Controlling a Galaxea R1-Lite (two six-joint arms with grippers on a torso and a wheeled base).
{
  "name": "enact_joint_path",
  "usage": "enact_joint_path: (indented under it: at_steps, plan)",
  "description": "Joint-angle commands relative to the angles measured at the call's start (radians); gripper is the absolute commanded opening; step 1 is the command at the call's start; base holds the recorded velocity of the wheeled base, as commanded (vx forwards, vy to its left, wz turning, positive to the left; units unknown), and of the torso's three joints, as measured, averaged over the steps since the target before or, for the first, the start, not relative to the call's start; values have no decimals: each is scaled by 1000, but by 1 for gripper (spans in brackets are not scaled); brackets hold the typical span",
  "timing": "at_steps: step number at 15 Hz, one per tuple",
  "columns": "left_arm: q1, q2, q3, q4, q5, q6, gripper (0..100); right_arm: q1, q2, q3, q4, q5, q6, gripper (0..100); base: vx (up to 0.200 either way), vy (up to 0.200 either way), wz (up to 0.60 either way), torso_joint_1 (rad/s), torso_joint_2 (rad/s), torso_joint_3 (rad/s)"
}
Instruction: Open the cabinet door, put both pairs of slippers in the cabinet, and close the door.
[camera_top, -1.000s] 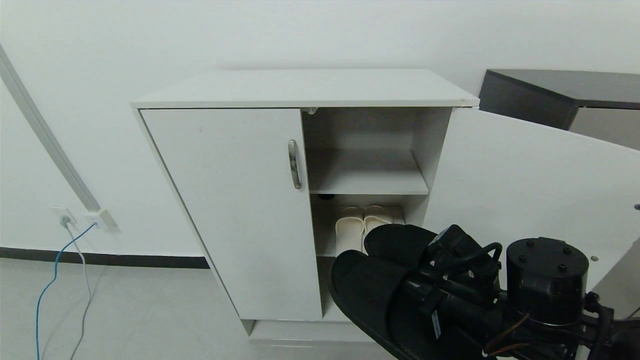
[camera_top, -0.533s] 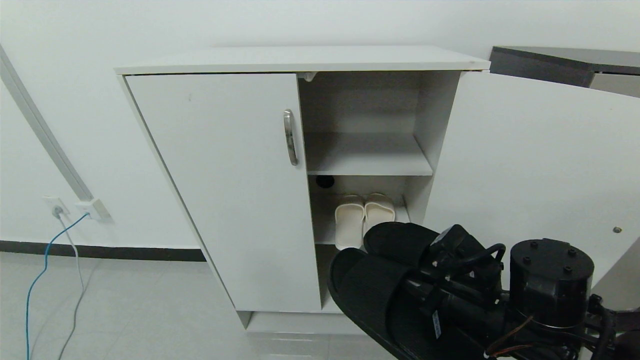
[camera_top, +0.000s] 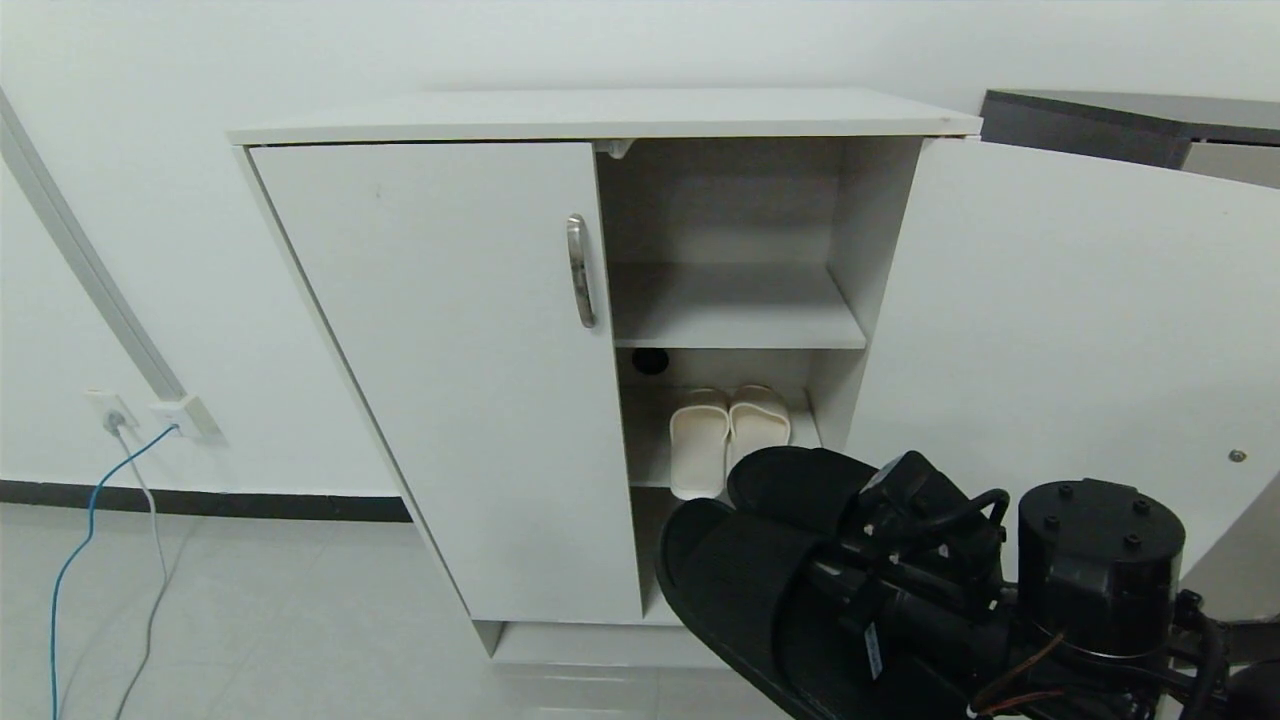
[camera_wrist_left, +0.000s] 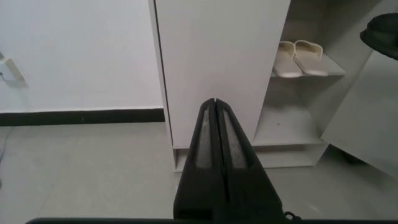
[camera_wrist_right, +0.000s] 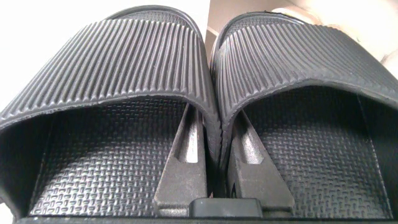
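Note:
A white cabinet (camera_top: 600, 115) stands against the wall, its right door (camera_top: 1060, 340) swung open and its left door (camera_top: 450, 380) closed. A cream pair of slippers (camera_top: 728, 432) lies on the middle shelf, seen too in the left wrist view as the cream slippers (camera_wrist_left: 302, 58). My right gripper (camera_top: 850, 575) is shut on the inner straps of a black pair of slippers (camera_top: 760, 560), held in front of the lower opening; its fingers (camera_wrist_right: 186, 165) pinch the two straps (camera_wrist_right: 214, 106) together. My left gripper (camera_wrist_left: 215, 134) is shut with nothing in it, low before the left door.
The upper shelf (camera_top: 735, 310) and the bottom shelf (camera_wrist_left: 287, 127) hold nothing. A dark counter (camera_top: 1130, 125) stands behind the open door. Blue and grey cables (camera_top: 95, 530) run from wall sockets down to the pale tiled floor (camera_top: 250, 640) at the left.
The head view has dropped and come closer over the last second, so the cabinet sits higher and larger in the picture. The right gripper keeps the black slippers in the same grip.

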Motion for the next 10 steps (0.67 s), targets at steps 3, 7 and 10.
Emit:
enact_joint_path:
  at_steps: [3,7,10]
  plan:
    - [0,1,0,0,-2,2,0,0,2,0,0,0,0,0,0,200,0,4,4,5]
    - [0,1,0,0,0,0,0,-1,7,-7,0,-3,0,0,0,0,0,0,0,0]
    - [0,1,0,0,0,0,0,-1,19,-36,5,-54,7,0,0,0,0,0,0,0]
